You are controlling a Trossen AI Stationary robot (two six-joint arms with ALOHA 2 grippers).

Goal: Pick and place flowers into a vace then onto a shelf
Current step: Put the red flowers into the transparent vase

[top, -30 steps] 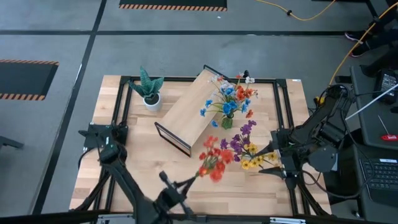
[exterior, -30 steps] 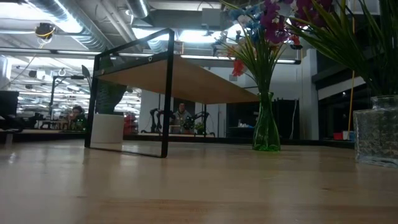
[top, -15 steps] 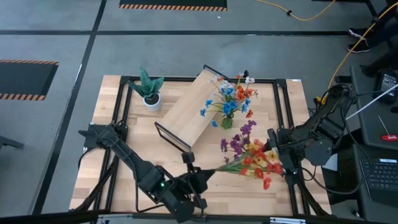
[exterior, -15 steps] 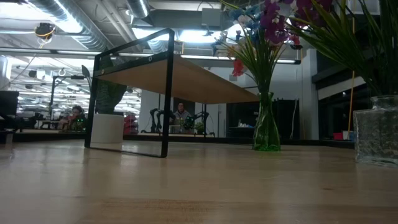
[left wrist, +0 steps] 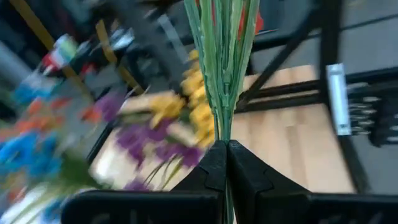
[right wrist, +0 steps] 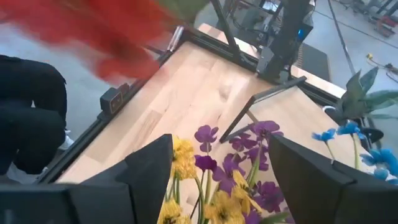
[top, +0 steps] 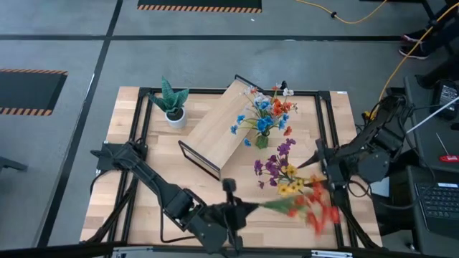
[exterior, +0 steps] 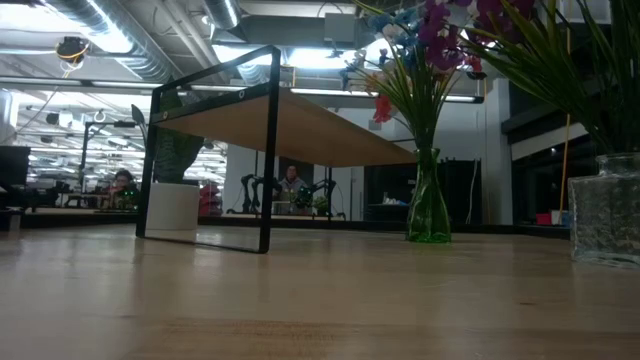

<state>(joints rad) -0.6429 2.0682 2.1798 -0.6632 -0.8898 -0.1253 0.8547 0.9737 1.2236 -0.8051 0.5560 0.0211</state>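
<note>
- The left gripper [left wrist: 225, 163] is clamped tight on the green stems of a red sprig [top: 315, 208], carrying it high over the surface, on the side of the vace [top: 262, 140] away from the shelf [top: 219, 125].
- The right gripper [right wrist: 221, 180] stands part open with nothing between its fingers, beside the purple and yellow sprigs [top: 281, 172] standing in a second vace.
- Judged progress: the vace already holds blue, orange and red flowers [top: 269, 113] and stands beside the shelf, not on it. The carried sprig and the lift onto the shelf remain.
- The carried blossoms are smeared by motion, so their count is unclear.
- The low view shows neither gripper.
</note>
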